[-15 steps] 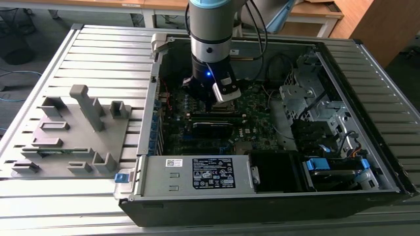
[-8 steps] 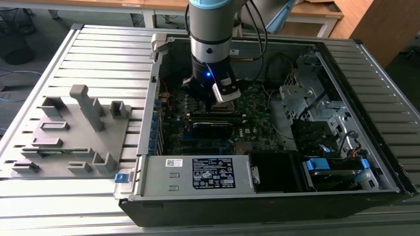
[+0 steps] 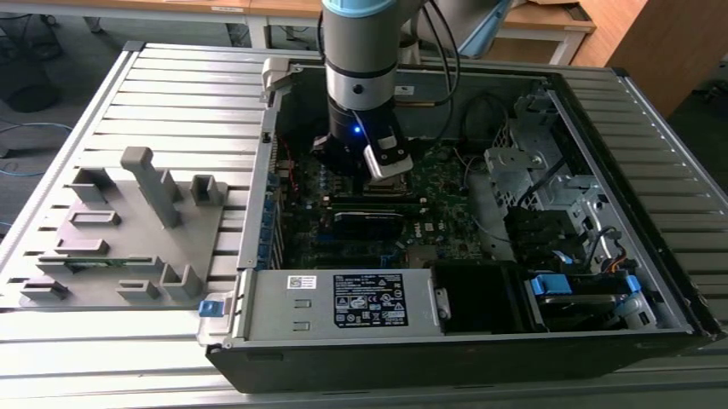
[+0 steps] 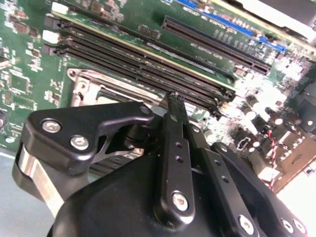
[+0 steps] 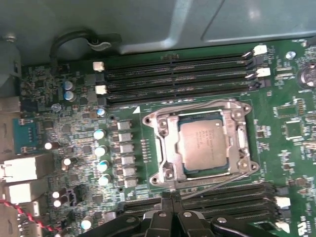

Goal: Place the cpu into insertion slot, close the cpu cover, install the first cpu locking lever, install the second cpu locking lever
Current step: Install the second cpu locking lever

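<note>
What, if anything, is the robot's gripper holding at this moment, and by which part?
Nothing. The gripper is shut with nothing between its tips, beside the socket where the flat square silver-grey cpu lies inside the thin silver metal cpu cover.

A bench of pale grey slatted metal is being seen in the exterior view, its ribs running from side to side. Beyond its far edge, wooden desks with light tops are being shown, and a brown wooden cabinet is standing past the far corner on the exterior view's right. A dull grey floor with a blue cable is being glimpsed off the bench's other far corner.
</note>
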